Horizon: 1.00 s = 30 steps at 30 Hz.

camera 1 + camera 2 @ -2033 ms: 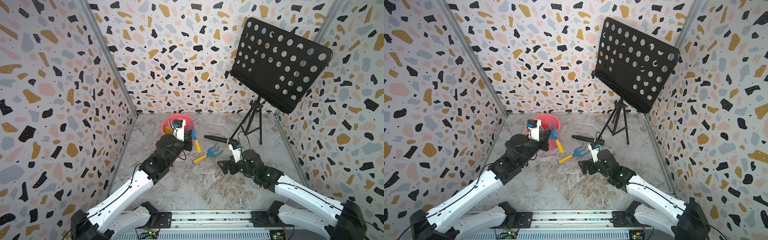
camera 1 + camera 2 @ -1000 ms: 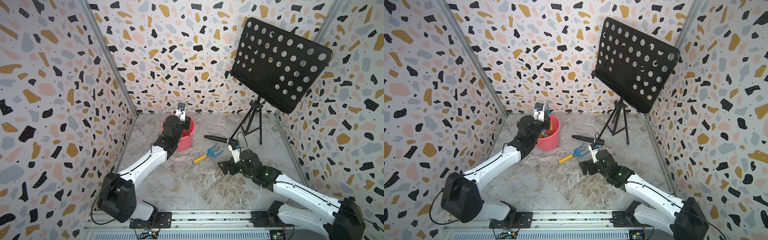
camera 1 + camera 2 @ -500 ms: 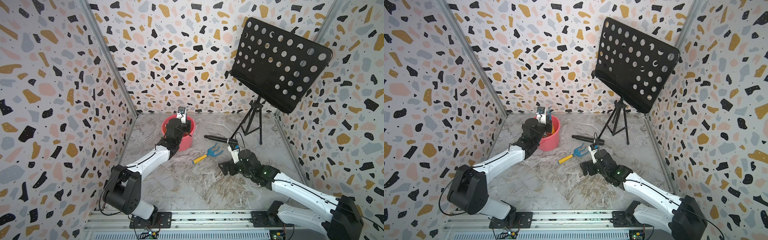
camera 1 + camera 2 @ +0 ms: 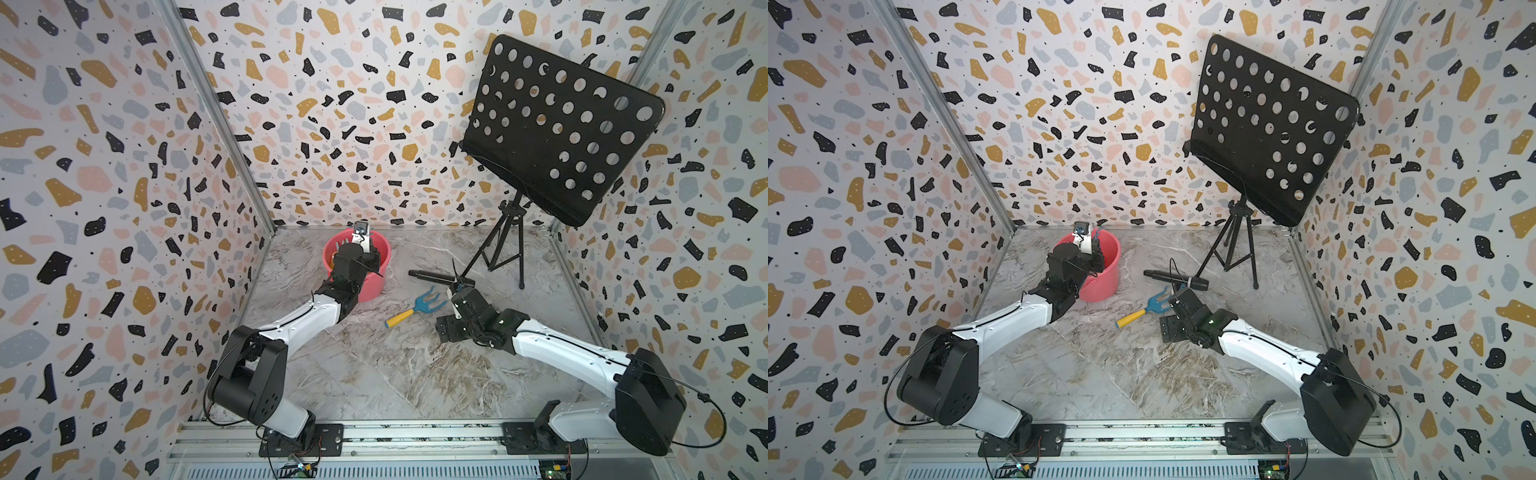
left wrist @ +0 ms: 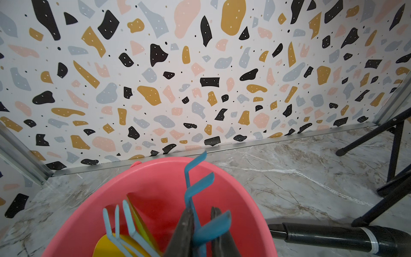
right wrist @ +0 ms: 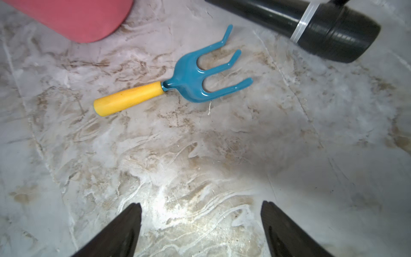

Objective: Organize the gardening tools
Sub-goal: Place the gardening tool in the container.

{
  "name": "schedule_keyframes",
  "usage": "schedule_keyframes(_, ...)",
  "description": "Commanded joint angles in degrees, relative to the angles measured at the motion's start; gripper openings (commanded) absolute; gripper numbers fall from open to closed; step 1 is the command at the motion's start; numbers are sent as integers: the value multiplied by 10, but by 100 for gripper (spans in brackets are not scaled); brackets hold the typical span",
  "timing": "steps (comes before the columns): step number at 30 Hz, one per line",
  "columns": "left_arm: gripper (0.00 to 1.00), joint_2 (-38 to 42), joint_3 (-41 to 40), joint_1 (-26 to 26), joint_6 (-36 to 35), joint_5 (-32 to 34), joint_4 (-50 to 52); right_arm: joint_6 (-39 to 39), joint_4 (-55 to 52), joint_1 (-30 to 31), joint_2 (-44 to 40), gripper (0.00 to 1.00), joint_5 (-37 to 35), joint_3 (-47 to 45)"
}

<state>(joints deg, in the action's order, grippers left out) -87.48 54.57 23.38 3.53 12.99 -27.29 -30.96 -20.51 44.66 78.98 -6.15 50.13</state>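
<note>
blue three-pronged fork (image 6: pixel 195 77), yellow handle (image 6: pixel 129 98)

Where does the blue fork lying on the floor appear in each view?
Top view: blue fork mid-picture, just below the microphone.
Top view: blue fork, same place.
Left wrist: not in it; that is a second fork, at the red bucket.
Right wrist: blue fork ahead of the open right gripper.
Shared landmark: the microphone.

Blue fork (image 6: pixel 186 80) flat on floor (image 6: pixel 200 155); second fork (image 5: pixel 201 184), rake (image 5: pixel 129 220) in bucket (image 5: pixel 160 178)
</note>
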Motion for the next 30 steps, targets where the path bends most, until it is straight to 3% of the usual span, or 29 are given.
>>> schedule_keyframes(1, 25, 11, -10, -5, 9, 6, -40, -26, -45, 3, 17, 89, -21, 37)
schedule_keyframes(5, 36, 26, -12, -6, 10, 5, -36, -31, -61, 5, 48, 89, -34, 67)
schedule_keyframes(16, 100, 129, -22, -9, 31, 65, 26, -40, -95, 26, 97, 92, -97, 144)
schedule_keyframes(30, 100, 253, -19, -9, 111, 100, 189, 14, -142, 75, 263, 94, -172, 317)
